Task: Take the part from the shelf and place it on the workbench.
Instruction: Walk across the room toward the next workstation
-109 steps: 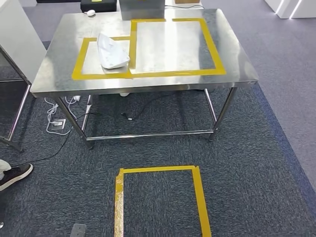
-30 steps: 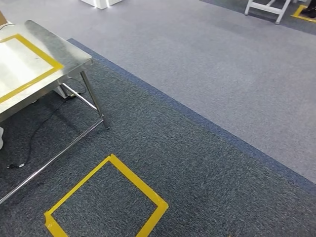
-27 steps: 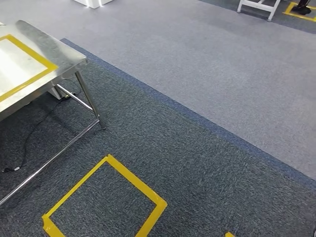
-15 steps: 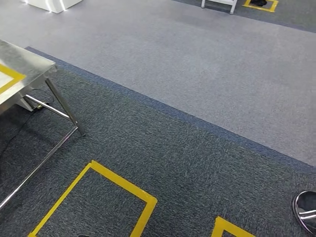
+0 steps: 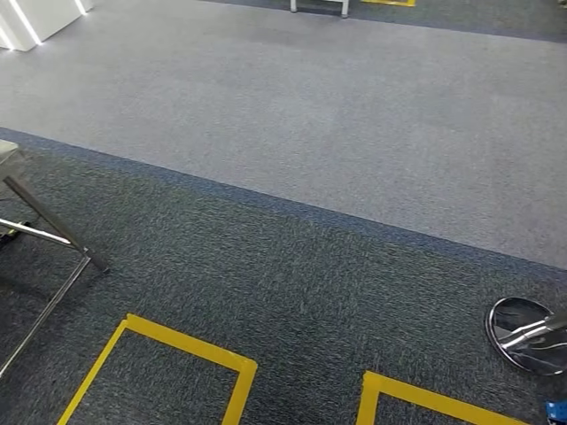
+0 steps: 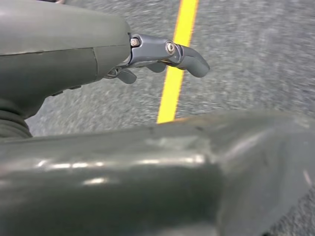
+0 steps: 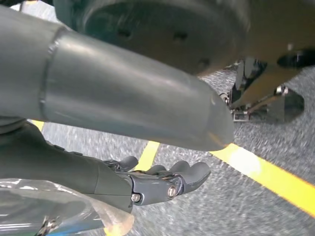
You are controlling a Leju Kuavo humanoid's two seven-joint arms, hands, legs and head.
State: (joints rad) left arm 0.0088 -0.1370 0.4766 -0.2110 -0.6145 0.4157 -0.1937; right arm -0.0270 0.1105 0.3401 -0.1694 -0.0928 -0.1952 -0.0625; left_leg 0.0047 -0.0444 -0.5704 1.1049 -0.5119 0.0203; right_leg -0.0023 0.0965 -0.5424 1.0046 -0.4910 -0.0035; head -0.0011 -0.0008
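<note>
A corner point(image 5: 6, 150) of the steel workbench and one slanted leg point(image 5: 53, 226) show at the left edge of the head view. My left hand point(image 6: 159, 51) hangs over dark carpet, fingers stretched out with nothing in them. Fingers apart and only slightly curled, my right hand point(image 7: 163, 182) holds nothing. A clear plastic film point(image 7: 55, 206) lies close by its wrist.
Two yellow tape squares point(image 5: 181, 345) point(image 5: 428, 398) mark the dark carpet in front of me. A shiny round chrome base point(image 5: 528, 335) stands at the right. Lighter grey carpet stretches beyond, with white frame legs point(image 5: 317, 5) far off.
The camera has swung to the right. The workbench with the white bagged part on it has slid off to the left, and the chrome base and a second tape square have come into sight.
</note>
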